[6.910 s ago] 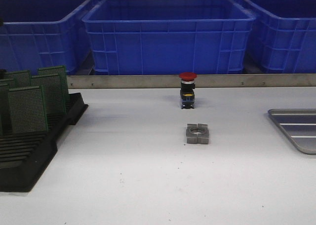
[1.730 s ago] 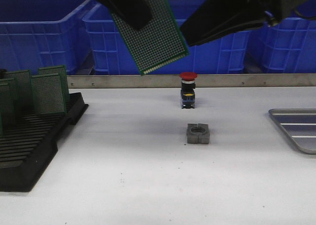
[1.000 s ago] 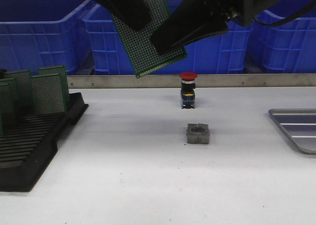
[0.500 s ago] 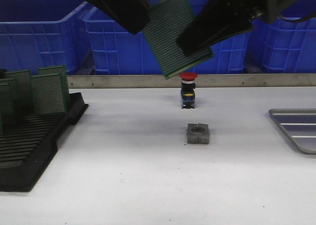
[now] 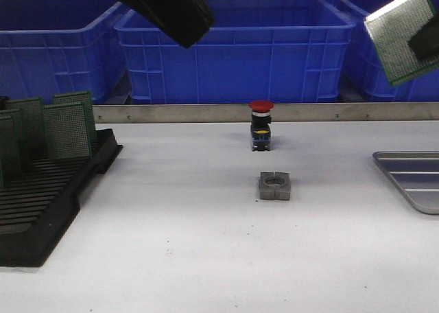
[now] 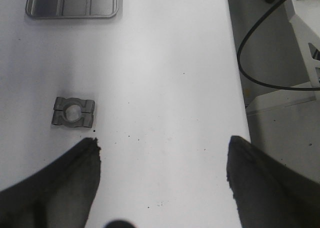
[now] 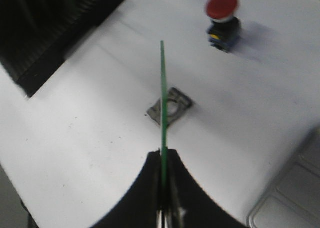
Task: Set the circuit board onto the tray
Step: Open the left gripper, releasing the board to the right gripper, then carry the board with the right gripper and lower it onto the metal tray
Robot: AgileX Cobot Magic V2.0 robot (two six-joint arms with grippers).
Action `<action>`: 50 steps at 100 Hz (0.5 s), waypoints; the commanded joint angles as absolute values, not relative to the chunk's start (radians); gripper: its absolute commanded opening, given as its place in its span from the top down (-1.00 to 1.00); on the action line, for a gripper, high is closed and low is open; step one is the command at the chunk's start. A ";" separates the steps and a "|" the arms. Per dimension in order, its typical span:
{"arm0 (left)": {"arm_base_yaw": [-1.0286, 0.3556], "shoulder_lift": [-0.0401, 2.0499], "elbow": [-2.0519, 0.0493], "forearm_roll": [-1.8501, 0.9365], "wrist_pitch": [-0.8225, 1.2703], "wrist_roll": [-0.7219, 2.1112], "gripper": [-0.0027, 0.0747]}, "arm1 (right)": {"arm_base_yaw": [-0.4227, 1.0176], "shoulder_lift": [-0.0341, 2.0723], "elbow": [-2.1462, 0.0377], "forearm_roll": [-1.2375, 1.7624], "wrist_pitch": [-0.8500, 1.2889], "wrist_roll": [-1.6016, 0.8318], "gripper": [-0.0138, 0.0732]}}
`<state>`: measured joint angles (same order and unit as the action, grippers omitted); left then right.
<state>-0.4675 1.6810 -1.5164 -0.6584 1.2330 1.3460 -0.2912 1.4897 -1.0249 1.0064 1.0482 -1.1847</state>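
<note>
One board: green perforated circuit board (image 5: 401, 36), tilted in the air high above the table's right side
Right gripper (image 7: 163, 158): clamped on the board's edge
Tray: silver-grey ridged metal tray (image 5: 413, 180), bare, below the board
Left gripper (image 6: 162, 175): fingers spread, holding nothing

The right gripper (image 7: 163, 155) is clamped on the circuit board (image 5: 403, 34), its two dark fingers (image 7: 150, 178) pressed flat against either face of the thin green edge, which stands straight out from between the tips. The left gripper (image 6: 162, 153) hangs high with its jaws spread wide apart and nothing between the fingers (image 6: 75, 175), pointing down.
</note>
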 commanded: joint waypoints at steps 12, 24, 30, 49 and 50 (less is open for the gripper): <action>-0.474 1.633 -1.543 -0.724 1.274 1.337 -0.37 | -0.398 1.602 -1.055 1.059 0.984 -0.977 0.84; -0.474 1.633 -1.543 -0.724 1.274 1.337 -0.37 | -0.415 1.690 -1.055 1.068 0.942 -0.914 0.84; -0.474 1.633 -1.543 -0.724 1.274 1.337 -0.37 | -0.415 1.731 -1.055 1.073 0.927 -0.903 0.84; -0.474 1.633 -1.543 -0.724 1.274 1.337 -0.37 | -0.415 1.826 -1.055 1.129 0.910 -0.902 0.84; -0.474 1.633 -1.543 -0.724 1.274 1.337 -0.37 | -0.415 1.829 -1.055 1.129 0.910 -0.902 0.84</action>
<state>-0.4675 1.6810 -1.5164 -0.6600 1.2330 1.3460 -0.4103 1.8414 -1.0249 1.0586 0.8926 -0.9031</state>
